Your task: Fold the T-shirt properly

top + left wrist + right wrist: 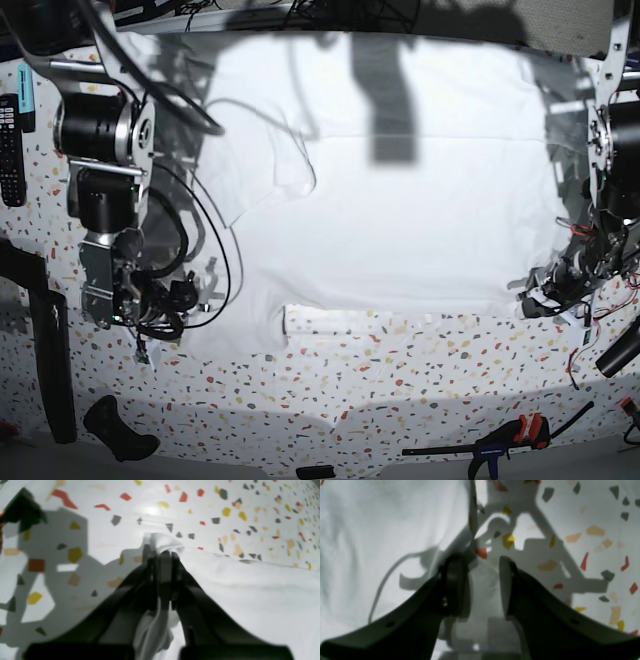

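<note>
The white T-shirt (400,220) lies spread across the speckled tabletop (400,390), a sleeve folded over near its left side. In the base view my left gripper (545,300) is at the shirt's lower right corner. The left wrist view shows that left gripper (162,555) shut on a bunched bit of the shirt's edge (162,542), with the rest of the T-shirt (250,592) stretching away to the right. My right gripper (482,565) hovers open at the T-shirt (370,542) edge, with white fabric between its fingers. In the base view the right gripper (150,325) is at the shirt's lower left.
A remote control (8,140) lies at the far left edge. A black and orange clamp (505,440) and a black handle (115,430) lie near the front edge. Cables (215,250) hang from the right arm over the shirt's left side.
</note>
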{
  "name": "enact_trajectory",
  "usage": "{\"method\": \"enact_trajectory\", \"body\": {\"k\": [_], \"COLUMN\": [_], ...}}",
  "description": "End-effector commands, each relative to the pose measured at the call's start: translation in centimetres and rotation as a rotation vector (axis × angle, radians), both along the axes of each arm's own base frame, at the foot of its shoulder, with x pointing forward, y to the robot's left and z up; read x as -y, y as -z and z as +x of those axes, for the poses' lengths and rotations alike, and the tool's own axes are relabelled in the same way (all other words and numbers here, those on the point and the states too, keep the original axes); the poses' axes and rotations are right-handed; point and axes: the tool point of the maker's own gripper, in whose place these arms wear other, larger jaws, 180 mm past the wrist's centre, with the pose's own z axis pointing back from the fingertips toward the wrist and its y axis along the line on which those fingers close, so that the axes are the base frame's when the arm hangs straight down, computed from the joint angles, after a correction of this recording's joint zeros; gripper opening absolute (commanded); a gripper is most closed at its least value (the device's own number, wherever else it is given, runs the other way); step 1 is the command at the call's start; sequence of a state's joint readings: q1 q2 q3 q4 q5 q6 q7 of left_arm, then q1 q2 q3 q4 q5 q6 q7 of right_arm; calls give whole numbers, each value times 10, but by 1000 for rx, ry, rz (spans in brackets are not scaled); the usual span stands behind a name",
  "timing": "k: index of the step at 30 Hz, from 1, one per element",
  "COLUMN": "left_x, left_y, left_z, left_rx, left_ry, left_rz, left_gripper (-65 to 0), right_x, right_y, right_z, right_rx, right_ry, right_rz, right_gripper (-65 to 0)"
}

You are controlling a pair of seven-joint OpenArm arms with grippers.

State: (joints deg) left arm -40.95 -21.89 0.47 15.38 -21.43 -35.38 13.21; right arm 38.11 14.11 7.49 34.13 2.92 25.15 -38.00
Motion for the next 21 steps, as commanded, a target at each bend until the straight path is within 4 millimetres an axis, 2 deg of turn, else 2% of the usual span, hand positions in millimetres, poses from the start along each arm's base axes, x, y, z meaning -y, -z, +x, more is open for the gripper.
{"method": "enact_trajectory", "body": {"k": [1,3,4,8,13,21], "left_x": [-6,-6,-6,-5,2,8], "left_y": [-27,-28,-29,-35,-53,-68], "left_z": [18,19,20,23,31,36], "left_rx": [77,83,87,108,160,152], "left_ry": [-11,-19,-25,-39,9,67], "left_rz": [-3,-16,-24,-52,-51,-15], "left_gripper": [-650,-650,-650,-650,-650,-650], "right_x": [1,1,2,2,-1,-4], "right_y": [6,6,3,-14,-48,-79], "right_z": [-8,-7,-6,7,28,40], "right_rx": [-42,-41,-35,17,119,198], "right_ry": [0,0,0,-5,-46,-81], "right_rz": [-5,-5,-6,-15,-34,-54], "right_gripper": [-479,-617,-650,-650,-650,-650]}}
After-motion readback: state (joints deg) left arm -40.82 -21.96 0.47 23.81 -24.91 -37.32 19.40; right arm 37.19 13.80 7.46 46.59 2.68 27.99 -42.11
